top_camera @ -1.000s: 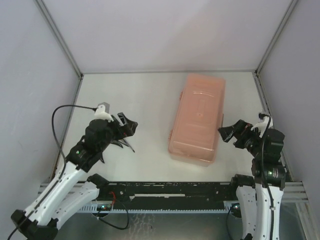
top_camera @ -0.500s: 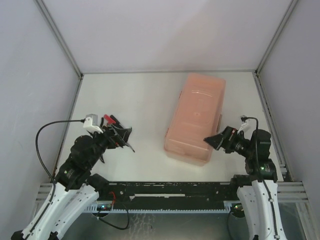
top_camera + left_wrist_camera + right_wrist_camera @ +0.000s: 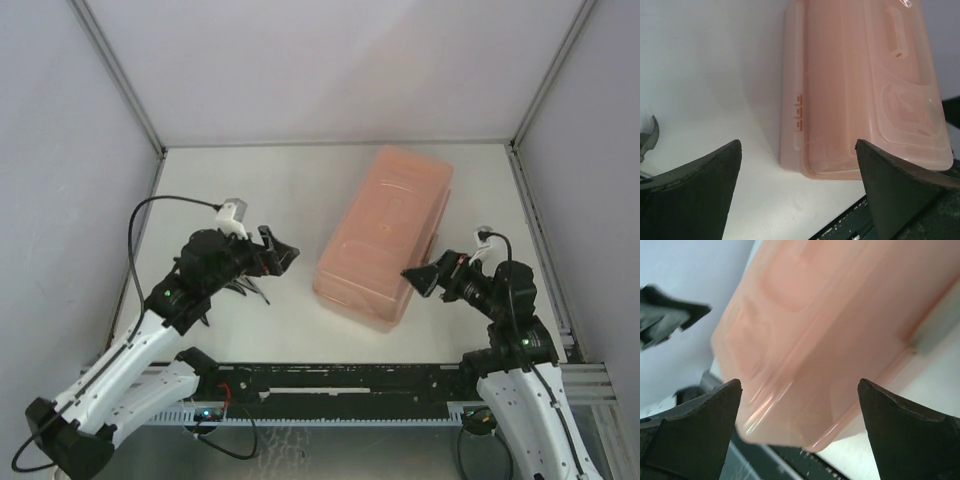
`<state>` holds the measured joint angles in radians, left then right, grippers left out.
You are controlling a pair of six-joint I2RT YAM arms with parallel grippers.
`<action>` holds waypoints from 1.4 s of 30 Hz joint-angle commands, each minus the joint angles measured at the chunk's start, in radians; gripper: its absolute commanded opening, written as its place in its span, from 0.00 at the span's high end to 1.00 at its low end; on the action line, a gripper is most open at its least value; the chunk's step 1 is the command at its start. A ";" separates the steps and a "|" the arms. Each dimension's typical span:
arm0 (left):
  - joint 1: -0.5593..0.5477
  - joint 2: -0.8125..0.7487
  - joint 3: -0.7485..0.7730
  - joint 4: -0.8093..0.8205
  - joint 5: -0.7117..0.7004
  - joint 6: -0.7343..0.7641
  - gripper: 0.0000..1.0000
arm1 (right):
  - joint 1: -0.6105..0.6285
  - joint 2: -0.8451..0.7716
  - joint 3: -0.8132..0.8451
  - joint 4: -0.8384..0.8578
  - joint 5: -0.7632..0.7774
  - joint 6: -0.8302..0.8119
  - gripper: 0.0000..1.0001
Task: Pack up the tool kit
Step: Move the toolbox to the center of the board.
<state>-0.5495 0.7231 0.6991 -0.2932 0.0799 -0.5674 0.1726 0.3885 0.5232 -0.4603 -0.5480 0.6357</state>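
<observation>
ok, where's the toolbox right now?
Top view: the pink toolbox lies closed and skewed on the table, right of centre. The right gripper is at its near right edge; the left gripper stands apart on its left.

The top view looks steeply down from behind the arms (image 3: 150,340) over the whole counter (image 3: 250,185). Each wrist view peers between its own fingers (image 3: 695,187), close on the toolbox (image 3: 385,240) all three share.
</observation>
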 commanded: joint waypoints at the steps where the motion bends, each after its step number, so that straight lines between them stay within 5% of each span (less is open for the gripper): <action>1: -0.077 0.072 0.150 0.064 -0.042 0.098 0.00 | -0.085 0.055 0.064 0.024 0.235 -0.008 0.00; 8: -0.105 0.264 0.321 -0.005 -0.003 0.194 0.00 | -0.503 0.252 -0.028 0.218 -0.225 0.100 0.01; 11: -0.107 0.301 0.334 0.022 0.015 0.197 0.00 | -0.574 0.335 -0.097 0.373 -0.309 0.162 0.01; 20: -0.138 0.279 0.363 -0.041 -0.060 0.270 0.00 | -0.578 0.626 -0.105 0.722 -0.453 0.290 0.02; 25: -0.138 0.199 0.296 -0.041 -0.129 0.364 0.00 | -0.481 0.692 -0.098 0.732 -0.386 0.277 0.03; 34: -0.138 0.142 0.199 0.011 -0.122 0.473 0.00 | -0.229 0.623 -0.109 0.646 -0.228 0.265 0.03; 39: -0.127 0.227 0.237 -0.018 -0.164 0.462 0.00 | -0.269 0.535 -0.118 0.537 -0.152 0.205 0.02; 42: -0.115 0.314 0.303 -0.055 -0.158 0.433 0.00 | -0.344 0.525 -0.164 0.642 -0.249 0.234 0.01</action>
<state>-0.6785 0.9543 0.9218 -0.3275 -0.0608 -0.1349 -0.1024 0.9371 0.3946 0.1131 -0.7685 0.8845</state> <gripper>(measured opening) 0.998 0.986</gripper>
